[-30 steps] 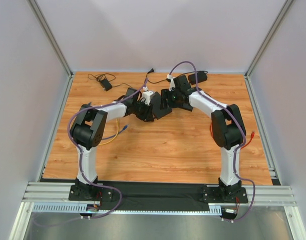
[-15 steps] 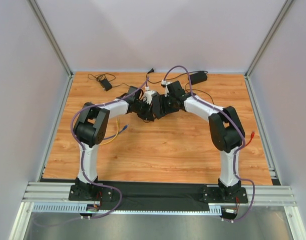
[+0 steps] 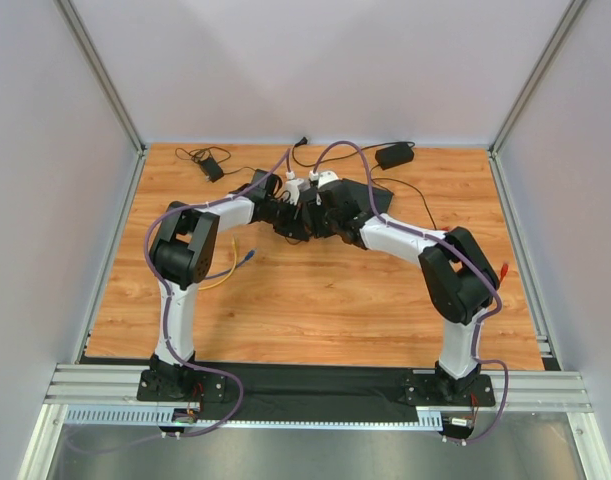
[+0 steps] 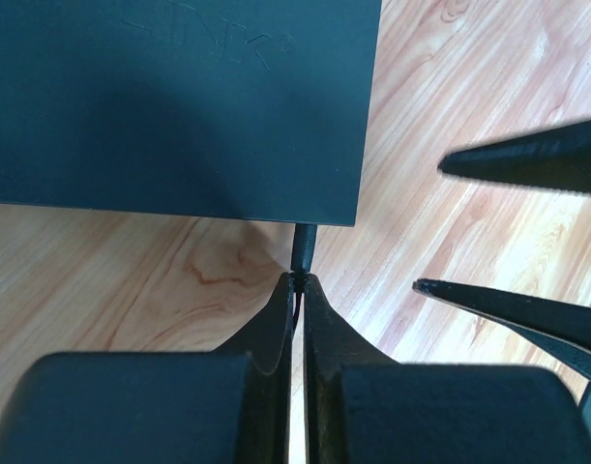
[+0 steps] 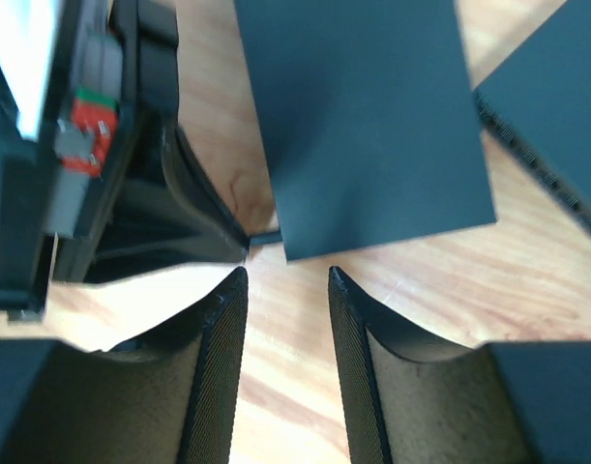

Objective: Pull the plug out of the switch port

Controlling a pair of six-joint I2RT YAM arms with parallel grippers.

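The switch (image 3: 373, 196) is a flat black box lying on the wooden table; it also shows in the left wrist view (image 4: 179, 106) and the right wrist view (image 5: 363, 126). A thin black plug (image 4: 303, 247) sticks out of its near edge and also shows in the right wrist view (image 5: 266, 235). My left gripper (image 4: 300, 282) is shut on the plug's cable just behind the plug. It sits at the table's middle back in the top view (image 3: 301, 222). My right gripper (image 5: 285, 278) is open and empty, close beside the plug and the switch's corner, next to the left gripper (image 3: 327, 222).
A black power adapter (image 3: 395, 155) and its cable lie at the back. A smaller adapter (image 3: 213, 170) lies at the back left. A yellow cable and a blue cable with a blue plug (image 3: 247, 257) lie near the left arm. A red cable (image 3: 500, 276) lies at the right.
My right arm has swung left and its gripper now sits right beside the left gripper. Another black box now shows behind it. The left gripper has barely moved.
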